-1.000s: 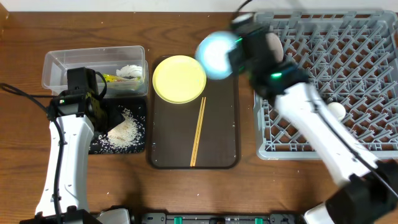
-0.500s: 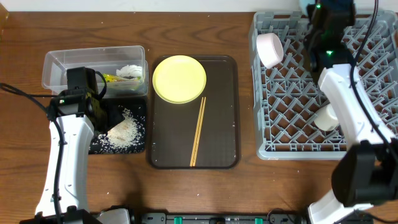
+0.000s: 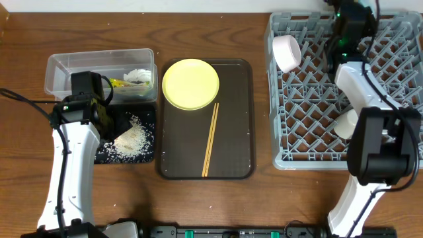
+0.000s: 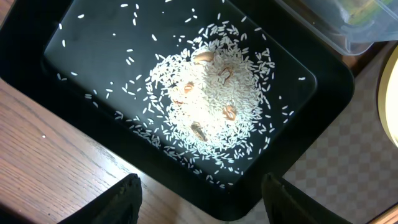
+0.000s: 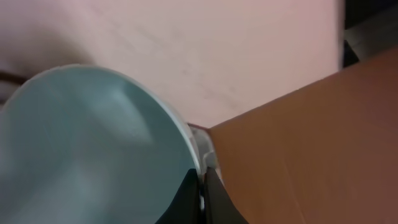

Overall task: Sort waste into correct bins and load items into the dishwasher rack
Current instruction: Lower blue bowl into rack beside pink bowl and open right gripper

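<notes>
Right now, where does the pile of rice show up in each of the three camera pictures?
Overhead: rice at the left, inside the black tray.
Left wrist: rice in the middle, close up.
Right wrist: not in it; the light blue bowl shows instead.
Shared landmark: the clear tub beside the tray, at left wrist's top right.

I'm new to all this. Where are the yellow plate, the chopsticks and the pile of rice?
yellow plate (image 3: 190,83), overhead view, the middle of its face.
chopsticks (image 3: 210,139), overhead view, halfway along the pair.
rice (image 4: 208,102), left wrist view, the middle of the heap.
</notes>
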Tool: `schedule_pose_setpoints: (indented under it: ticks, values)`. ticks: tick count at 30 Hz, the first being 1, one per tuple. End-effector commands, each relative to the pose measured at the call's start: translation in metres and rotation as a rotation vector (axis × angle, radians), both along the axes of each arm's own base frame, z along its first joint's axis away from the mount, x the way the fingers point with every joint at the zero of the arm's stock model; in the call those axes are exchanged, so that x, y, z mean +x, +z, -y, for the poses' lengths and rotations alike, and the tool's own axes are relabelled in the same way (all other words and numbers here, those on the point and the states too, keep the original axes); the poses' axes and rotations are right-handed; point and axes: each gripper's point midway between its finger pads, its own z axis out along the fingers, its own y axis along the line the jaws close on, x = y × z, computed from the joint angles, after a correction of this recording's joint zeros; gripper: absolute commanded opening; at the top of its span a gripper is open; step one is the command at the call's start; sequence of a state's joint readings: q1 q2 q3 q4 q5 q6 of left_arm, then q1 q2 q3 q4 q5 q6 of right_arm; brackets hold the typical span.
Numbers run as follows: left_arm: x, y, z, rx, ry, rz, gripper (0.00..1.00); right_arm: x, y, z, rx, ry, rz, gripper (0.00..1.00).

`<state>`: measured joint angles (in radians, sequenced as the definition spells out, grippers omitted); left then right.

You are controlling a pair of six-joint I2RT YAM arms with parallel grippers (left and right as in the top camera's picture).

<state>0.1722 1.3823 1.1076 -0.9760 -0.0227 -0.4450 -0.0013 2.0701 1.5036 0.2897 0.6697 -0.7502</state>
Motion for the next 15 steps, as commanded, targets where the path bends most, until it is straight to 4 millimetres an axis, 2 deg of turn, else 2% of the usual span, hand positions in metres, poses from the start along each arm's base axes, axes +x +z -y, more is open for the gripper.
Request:
schedule_pose_setpoints:
  ticks: [1,5,15]
  values:
    - [0.000,0.003,-0.003,0.011,0.009,0.004,0.65,0.001,-0.012,-0.004,-0.014,0.000,-0.038,0.01]
    - [0.000,0.003,-0.003,0.011,0.009,0.004,0.65,-0.001,-0.030,-0.016,0.006,0.016,-0.103,0.01]
    - [0.000,0.003,-0.003,0.011,0.008,0.004,0.65,-0.016,-0.055,-0.040,0.063,-0.017,-0.178,0.01]
